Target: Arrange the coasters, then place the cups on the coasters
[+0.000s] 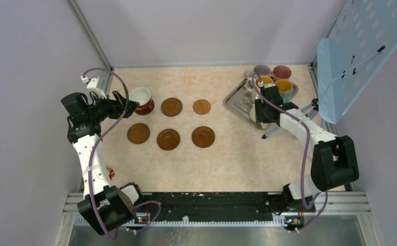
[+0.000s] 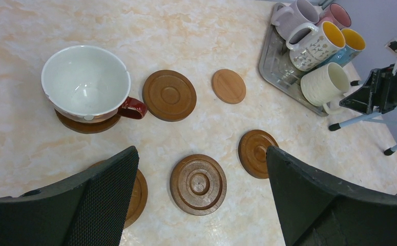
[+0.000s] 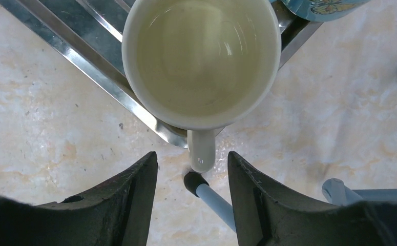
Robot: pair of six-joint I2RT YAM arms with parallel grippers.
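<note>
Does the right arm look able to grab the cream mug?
Probably yes: the right gripper, jaws open, hovers facing the cream mug, whose handle juts over the tray rim toward it; nothing lies between.

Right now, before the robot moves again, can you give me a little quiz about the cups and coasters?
1. True or false: every coaster has a cup on it.
2. How many cups sit in the silver tray? A three, B five, C six.
3. Fill in: between the right fingers shows the cream cup's ____.
Key: 1 false, only the red-handled cup sits on one. 2 B. 3 handle.
</note>
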